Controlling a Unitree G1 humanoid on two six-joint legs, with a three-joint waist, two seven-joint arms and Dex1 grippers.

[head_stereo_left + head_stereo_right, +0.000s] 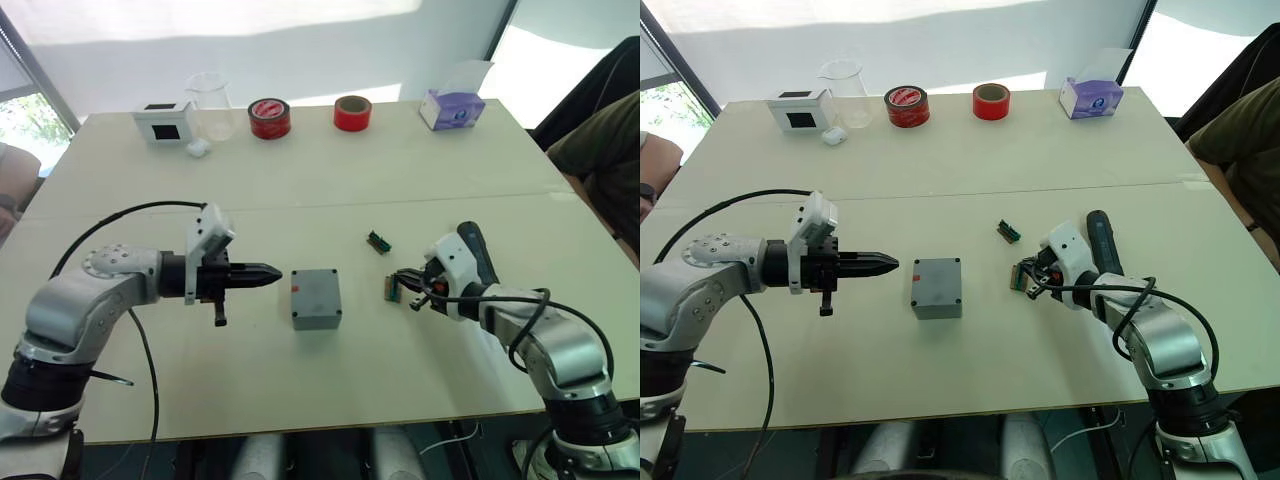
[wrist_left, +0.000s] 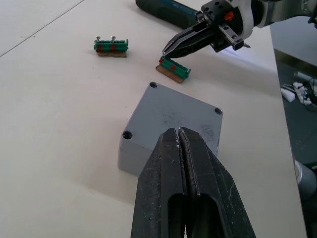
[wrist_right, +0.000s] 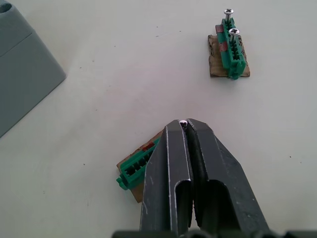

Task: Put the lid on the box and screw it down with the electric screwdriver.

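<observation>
The grey box (image 1: 316, 305) stands in the middle of the table with the lid (image 2: 173, 116) seated on top, its corner screw holes showing. My left gripper (image 1: 275, 273) is shut and empty, pointing at the box from the left, a short gap away. Right of the box, my right gripper (image 3: 184, 124) is shut over a green screw holder (image 3: 133, 169). A tiny silver screw head shows between its fingertips. A second green holder (image 3: 230, 47) carries two upright screws. The electric screwdriver (image 1: 476, 250) lies on the table just behind my right wrist.
Along the far edge stand a white box with a black screen (image 1: 165, 121), a clear beaker (image 1: 212, 105), two red tape rolls (image 1: 269, 118) (image 1: 352, 112) and a purple tissue box (image 1: 452, 108). A person (image 1: 600, 150) sits at the right side.
</observation>
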